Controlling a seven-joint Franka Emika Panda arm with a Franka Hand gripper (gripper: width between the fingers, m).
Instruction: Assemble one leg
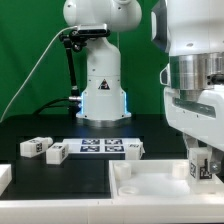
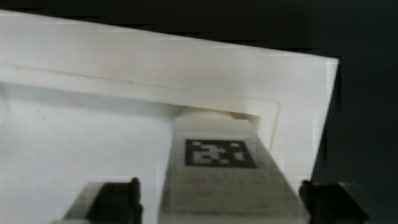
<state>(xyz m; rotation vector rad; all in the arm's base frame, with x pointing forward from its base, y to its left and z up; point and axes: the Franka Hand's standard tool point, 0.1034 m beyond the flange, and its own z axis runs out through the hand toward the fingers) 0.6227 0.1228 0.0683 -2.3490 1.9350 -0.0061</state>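
A small white leg [image 2: 219,152] with a black-and-white tag stands at a corner of the large white square piece [image 2: 107,90]. My gripper [image 2: 228,200] straddles the leg. One finger [image 2: 334,200] lies against its side, while a narrow light gap shows between the leg and the other finger [image 2: 121,200]. In the exterior view my gripper [image 1: 203,172] hangs low at the right over the square piece [image 1: 150,185], with the tagged leg [image 1: 203,168] between its fingers. Three more legs [image 1: 33,147] [image 1: 57,153] [image 1: 133,148] lie on the black table.
The marker board [image 1: 100,147] lies flat mid-table between the loose legs. The robot base [image 1: 100,85] stands behind it with a cable on its left. A white part [image 1: 4,178] shows at the exterior view's left edge.
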